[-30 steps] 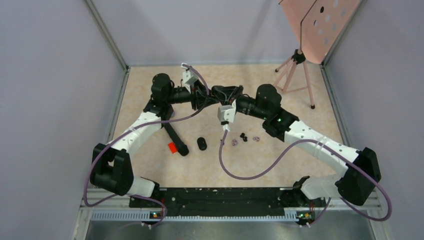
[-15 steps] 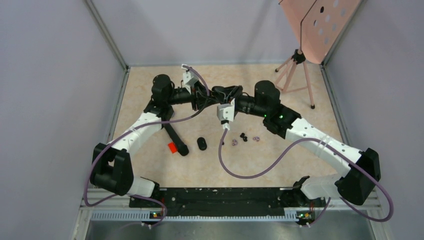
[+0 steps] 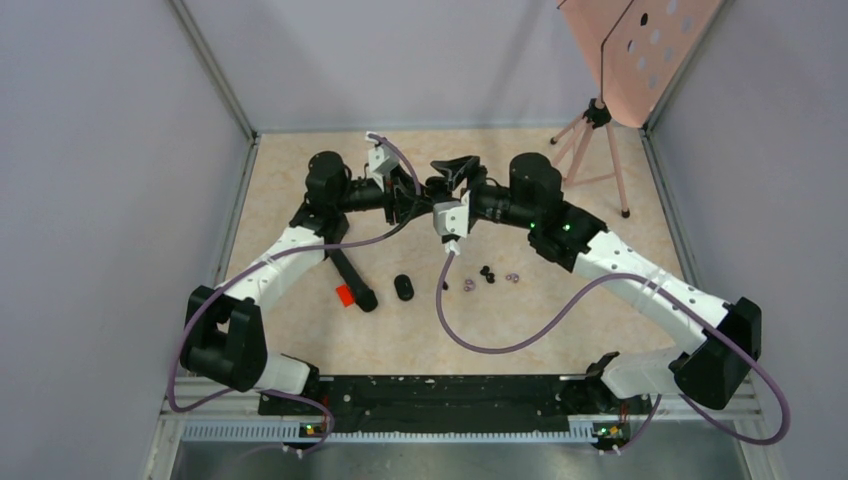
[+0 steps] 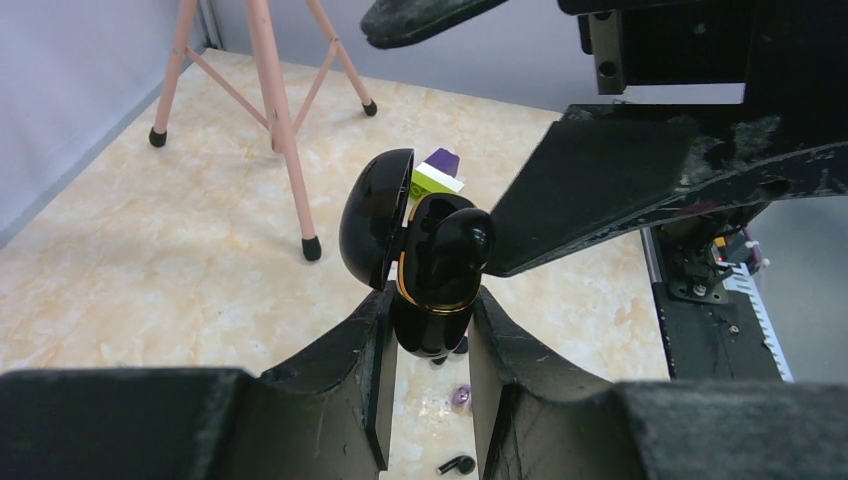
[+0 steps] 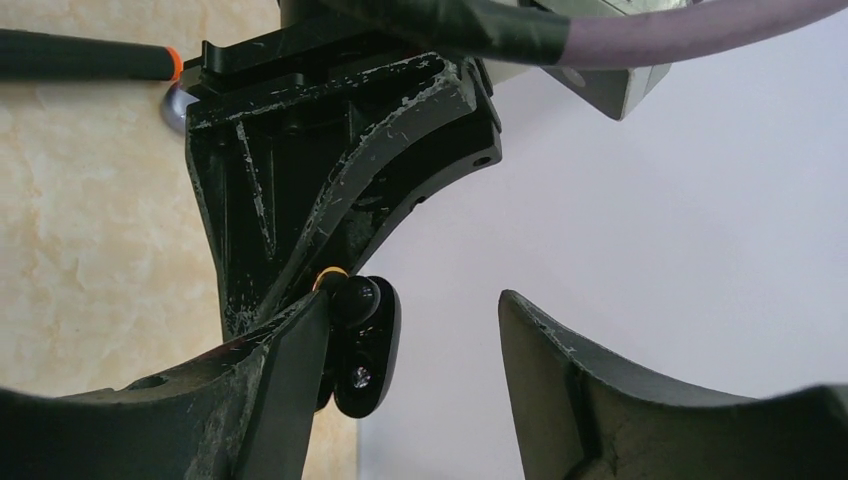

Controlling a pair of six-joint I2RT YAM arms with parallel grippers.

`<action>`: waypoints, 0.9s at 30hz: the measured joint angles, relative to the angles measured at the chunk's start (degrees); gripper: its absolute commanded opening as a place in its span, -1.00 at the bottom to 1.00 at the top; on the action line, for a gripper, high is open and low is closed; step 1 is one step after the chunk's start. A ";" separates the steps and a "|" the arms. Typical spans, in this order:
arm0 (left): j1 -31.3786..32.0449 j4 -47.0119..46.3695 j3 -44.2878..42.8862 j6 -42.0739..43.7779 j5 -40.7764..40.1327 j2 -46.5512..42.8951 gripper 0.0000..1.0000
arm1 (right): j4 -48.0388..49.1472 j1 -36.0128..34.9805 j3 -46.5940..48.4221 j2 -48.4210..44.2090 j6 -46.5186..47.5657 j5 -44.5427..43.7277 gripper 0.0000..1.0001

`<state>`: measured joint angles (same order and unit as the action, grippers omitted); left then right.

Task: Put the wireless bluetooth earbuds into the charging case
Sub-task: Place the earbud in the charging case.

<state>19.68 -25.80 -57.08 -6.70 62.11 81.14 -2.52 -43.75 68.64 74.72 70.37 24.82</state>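
My left gripper (image 4: pixel 430 308) is shut on the glossy black charging case (image 4: pixel 435 275), holding it above the table with its lid (image 4: pixel 372 228) swung open. A rounded black bud (image 4: pixel 462 236) sits in the case's mouth. My right gripper (image 5: pixel 412 302) is open right at the case (image 5: pixel 365 350): its left finger (image 5: pixel 290 350) lies against the case and the other stands apart. In the top view both grippers meet at the back centre, right gripper (image 3: pixel 450 178). Loose earbuds lie on the table: purple (image 3: pixel 469 286), black (image 3: pixel 487 272), purple (image 3: pixel 512 277).
A second black oval case (image 3: pixel 403 287) lies on the table. To its left is a long black marker with a red piece (image 3: pixel 350 288). A pink tripod (image 3: pixel 590 150) stands at the back right. A green and purple block (image 4: pixel 437 176) shows beyond the held case. Walls enclose three sides.
My right gripper has opened wide, one finger swinging up and away from the case. The left gripper stays shut on the case, almost unmoved.
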 measured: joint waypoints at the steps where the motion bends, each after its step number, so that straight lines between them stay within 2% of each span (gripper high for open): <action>1: 0.02 -0.11 0.04 -0.02 -0.02 0.00 -1.00 | -1.09 0.00 0.57 0.00 -0.11 -0.09 0.31; 9: 0.00 -3.89 0.15 -0.74 -1.55 0.00 -1.00 | -13.22 0.04 2.40 -0.09 -3.39 -0.72 0.42; 14: 0.00 -4.61 0.17 -0.94 -1.99 0.02 -1.00 | -15.02 0.17 2.62 -0.11 -8.59 -2.21 0.47; 21: 0.00 -4.63 0.63 -0.81 -1.95 0.02 -1.00 | -13.79 0.39 5.84 -0.31 -19.17 -3.74 0.27; 27: 0.00 -4.52 1.11 -0.20 -1.95 0.00 -1.00 | -13.03 0.57 9.16 -0.35 -28.55 -5.07 0.18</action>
<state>19.68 -30.33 -55.96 -6.90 60.16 81.14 -15.55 -43.18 77.80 74.37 41.82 19.75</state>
